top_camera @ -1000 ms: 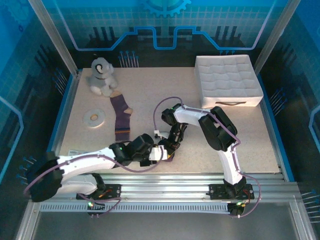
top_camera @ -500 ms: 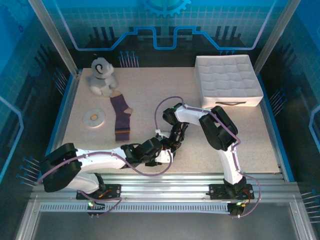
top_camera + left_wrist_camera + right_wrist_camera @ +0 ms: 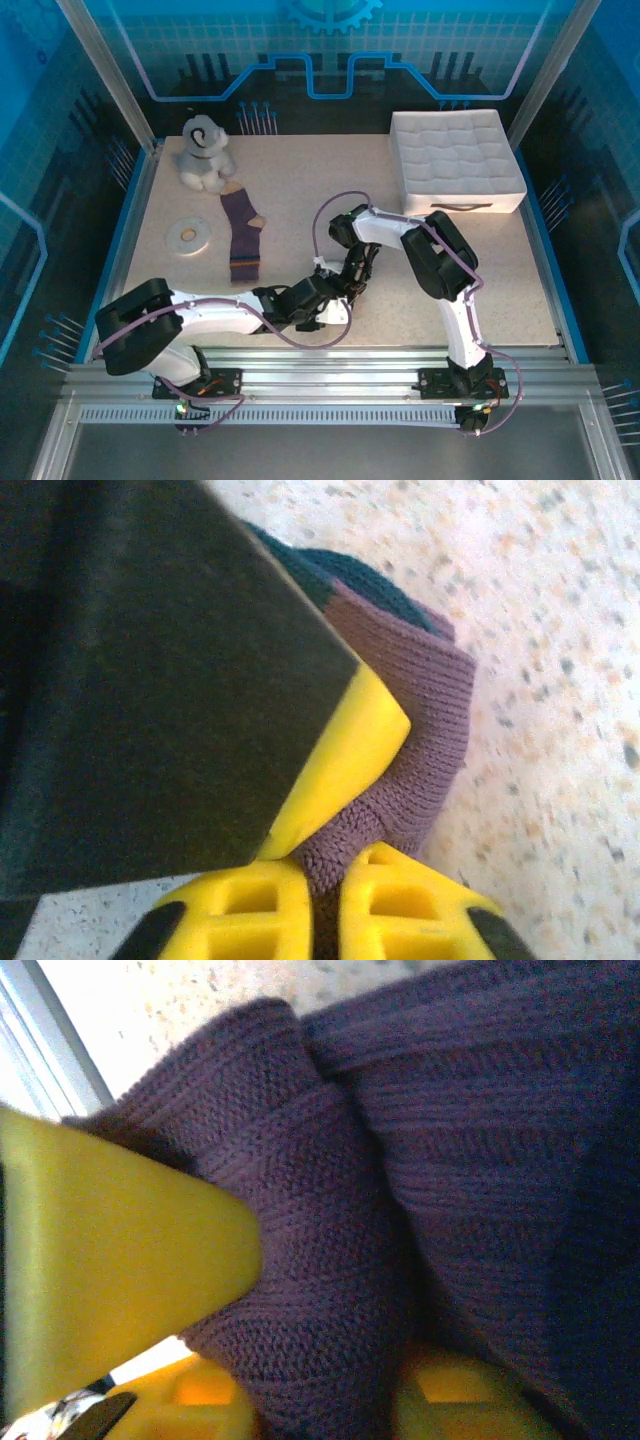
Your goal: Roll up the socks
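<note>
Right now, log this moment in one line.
left claw: shut on bunched sock | right claw: against it, grip unclear | flat sock: untouched

Purple sock [image 3: 420, 730], yellow fingers [image 3: 250, 910], speckled table [image 3: 560, 630]

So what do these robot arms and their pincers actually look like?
The left arm and right arm match. Both have smooth white shells between bulky black joints, and each is trailed by a thin purple cable that loops loose. The fingers are bright yellow plastic with hollow pockets moulded in.
</note>
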Tool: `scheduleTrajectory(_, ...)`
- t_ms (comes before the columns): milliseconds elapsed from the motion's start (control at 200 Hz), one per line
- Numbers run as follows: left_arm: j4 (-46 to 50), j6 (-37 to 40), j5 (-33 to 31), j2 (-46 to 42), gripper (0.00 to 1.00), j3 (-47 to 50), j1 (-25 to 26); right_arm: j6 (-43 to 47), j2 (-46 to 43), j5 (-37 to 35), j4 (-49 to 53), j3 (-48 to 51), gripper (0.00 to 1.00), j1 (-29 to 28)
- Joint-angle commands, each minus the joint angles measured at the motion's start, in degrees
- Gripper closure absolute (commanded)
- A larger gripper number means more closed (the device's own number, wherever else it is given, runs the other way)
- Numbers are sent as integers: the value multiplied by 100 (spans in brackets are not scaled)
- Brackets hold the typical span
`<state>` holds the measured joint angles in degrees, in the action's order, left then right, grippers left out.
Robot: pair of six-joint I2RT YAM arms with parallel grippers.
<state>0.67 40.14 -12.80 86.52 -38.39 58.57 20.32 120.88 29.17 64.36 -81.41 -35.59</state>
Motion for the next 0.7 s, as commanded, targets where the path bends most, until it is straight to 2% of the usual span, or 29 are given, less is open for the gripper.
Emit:
scheduleTrajectory(0,822,-120,245,374,100,52,19,-99,-277,-361,-699,207,71,215)
scheduleTrajectory(175,1380,-176,727,392,100,-207,-166,-100,-883,-244,-976,454,67,385)
scheduleTrajectory(310,2064,-228,1403,517,100,-565,-518,-212,-1519,-170,-1452,859,64,540)
scheduleTrajectory(480,2499,-331,1838,688,100,-873,-804,-525,-2349,80,-2183,1508,62,986)
scheduleTrajectory(695,3177,-254,2535,1023,100,-1431,-1225,-759,-3311,-420,-2813,2217,62,1295)
